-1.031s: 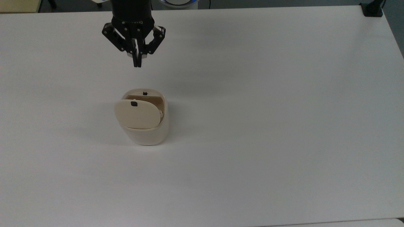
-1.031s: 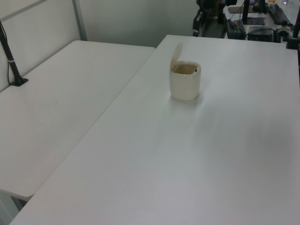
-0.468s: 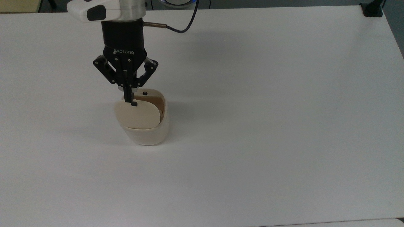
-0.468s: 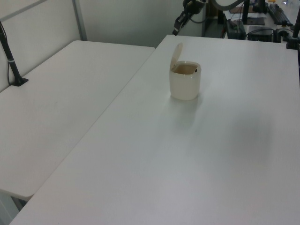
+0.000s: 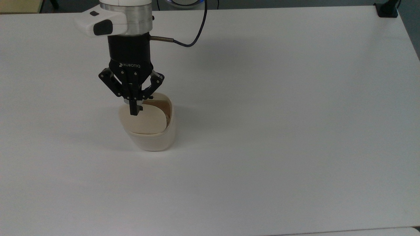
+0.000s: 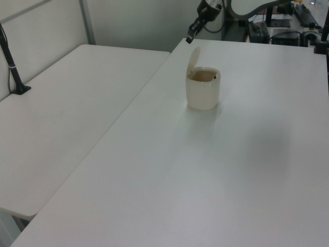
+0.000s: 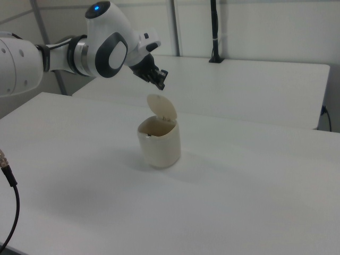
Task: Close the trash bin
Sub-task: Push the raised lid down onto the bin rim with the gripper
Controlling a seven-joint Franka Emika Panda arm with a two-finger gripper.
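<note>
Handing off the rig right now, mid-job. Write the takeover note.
Gripper: shut, holding nothing, above the lid's free edge; the right view shows a gap between them.
Bin: upright on the table, lid raised.
Done: approach to the lid.
Left: push the lid down until shut, then withdraw.
</note>
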